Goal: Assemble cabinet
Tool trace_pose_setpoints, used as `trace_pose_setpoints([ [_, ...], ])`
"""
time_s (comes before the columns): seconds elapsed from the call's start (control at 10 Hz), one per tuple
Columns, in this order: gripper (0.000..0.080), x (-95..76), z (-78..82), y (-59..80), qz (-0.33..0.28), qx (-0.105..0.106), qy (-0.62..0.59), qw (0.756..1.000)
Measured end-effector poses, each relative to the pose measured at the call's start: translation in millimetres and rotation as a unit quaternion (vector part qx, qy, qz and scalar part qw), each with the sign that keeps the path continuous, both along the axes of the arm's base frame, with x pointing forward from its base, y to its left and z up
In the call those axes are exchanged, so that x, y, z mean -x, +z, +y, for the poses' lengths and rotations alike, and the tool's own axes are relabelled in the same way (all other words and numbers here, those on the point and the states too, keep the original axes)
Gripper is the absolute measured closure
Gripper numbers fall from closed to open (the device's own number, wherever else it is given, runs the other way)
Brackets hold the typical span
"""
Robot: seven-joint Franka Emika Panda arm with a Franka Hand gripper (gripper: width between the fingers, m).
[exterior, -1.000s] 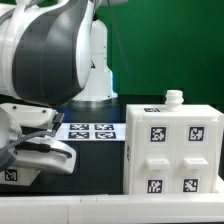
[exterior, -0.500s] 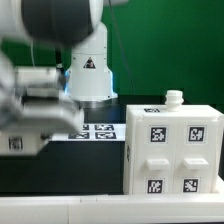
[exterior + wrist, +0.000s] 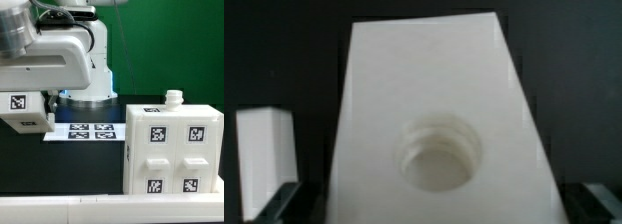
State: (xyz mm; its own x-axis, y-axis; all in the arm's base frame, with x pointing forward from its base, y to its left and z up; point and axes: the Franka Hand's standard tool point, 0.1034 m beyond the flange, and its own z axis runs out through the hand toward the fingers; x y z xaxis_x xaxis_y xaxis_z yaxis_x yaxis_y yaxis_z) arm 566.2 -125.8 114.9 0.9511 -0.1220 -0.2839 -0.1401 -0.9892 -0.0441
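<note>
The cabinet (image 3: 170, 150) is a large white box with square black-and-white tags on its front, standing at the exterior view's right, with a small round peg (image 3: 174, 98) on top. My gripper (image 3: 441, 205) is shut on a white panel (image 3: 429, 120) with a round recess; its dark fingertips (image 3: 287, 200) flank the panel on both sides. In the exterior view the gripper (image 3: 32, 115) holds this tagged white panel (image 3: 20, 104) above the table at the left, well apart from the cabinet.
The marker board (image 3: 90, 130) lies flat on the dark table between the arm's base and the cabinet. A narrow white piece (image 3: 260, 150) shows beside the held panel in the wrist view. A green wall stands behind.
The arm has risen from low near the table at the exterior view's left, carrying the white panel upward. The cabinet has not moved.
</note>
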Motion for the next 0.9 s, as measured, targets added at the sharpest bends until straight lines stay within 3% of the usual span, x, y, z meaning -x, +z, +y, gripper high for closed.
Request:
trace_pose_setpoints([
  [0.2, 0.0239, 18.2, 11.5, 5.1, -0.121, 0.029, 0.014, 0.992],
  [0.3, 0.0239, 22.7, 7.1, -0.2, -0.145, 0.040, 0.010, 0.989],
  [0.6, 0.0239, 19.7, 0.0, -3.9, -0.244, 0.076, 0.010, 0.967],
  [0.8, 0.0239, 29.7, 5.8, -17.0, -0.281, 0.085, 0.009, 0.956],
  [0.9, 0.0239, 34.4, 13.8, -22.8, -0.262, 0.069, 0.005, 0.963],
])
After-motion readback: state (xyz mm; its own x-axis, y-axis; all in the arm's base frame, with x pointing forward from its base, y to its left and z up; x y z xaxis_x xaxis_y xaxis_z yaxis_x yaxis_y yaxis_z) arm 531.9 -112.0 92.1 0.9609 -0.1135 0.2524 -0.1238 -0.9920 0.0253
